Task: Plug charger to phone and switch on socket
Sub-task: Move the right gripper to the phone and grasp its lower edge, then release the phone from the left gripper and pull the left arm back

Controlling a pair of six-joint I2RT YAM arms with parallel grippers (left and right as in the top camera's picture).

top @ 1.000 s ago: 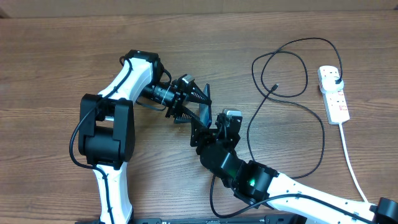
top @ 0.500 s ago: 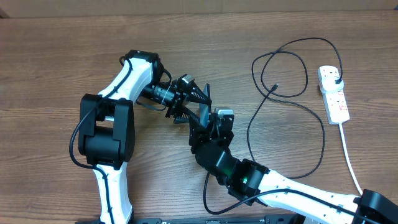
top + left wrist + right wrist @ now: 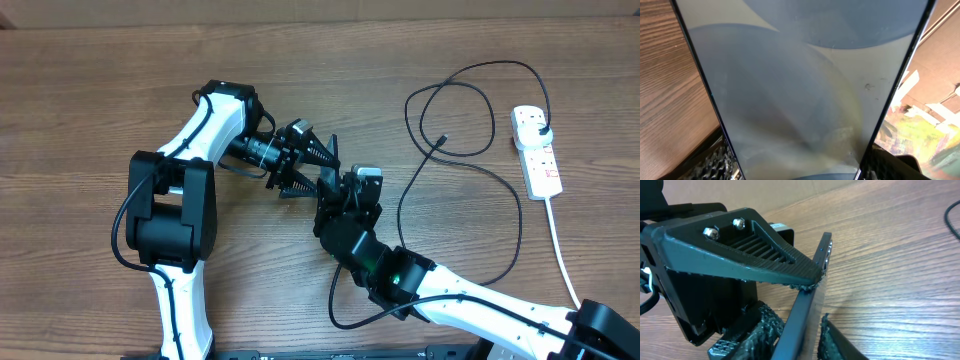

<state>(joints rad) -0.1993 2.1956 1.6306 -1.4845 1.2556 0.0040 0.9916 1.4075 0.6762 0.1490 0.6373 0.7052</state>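
Note:
The phone (image 3: 334, 150) is held on edge above the table middle; its pale lit screen fills the left wrist view (image 3: 800, 90). My left gripper (image 3: 315, 165) is shut on the phone, with one toothed finger on each long edge (image 3: 800, 167). My right gripper (image 3: 338, 195) is closing, its two fingers straddling the phone's lower end (image 3: 800, 335) with a narrow gap on the screen side. The charger cable (image 3: 490, 120) loops at the right, its connector tip (image 3: 441, 139) lying free on the wood. Its black plug (image 3: 540, 122) sits in the white socket strip (image 3: 538, 165).
The strip's thick white cord (image 3: 565, 260) runs down the right side toward the front edge. The black cable's long loop (image 3: 520, 220) lies just beyond my right arm. A bit of cable shows at the right wrist view's top right (image 3: 952, 217).
My right wrist has shifted slightly up and right around the phone's end. The left arm and phone have not moved.

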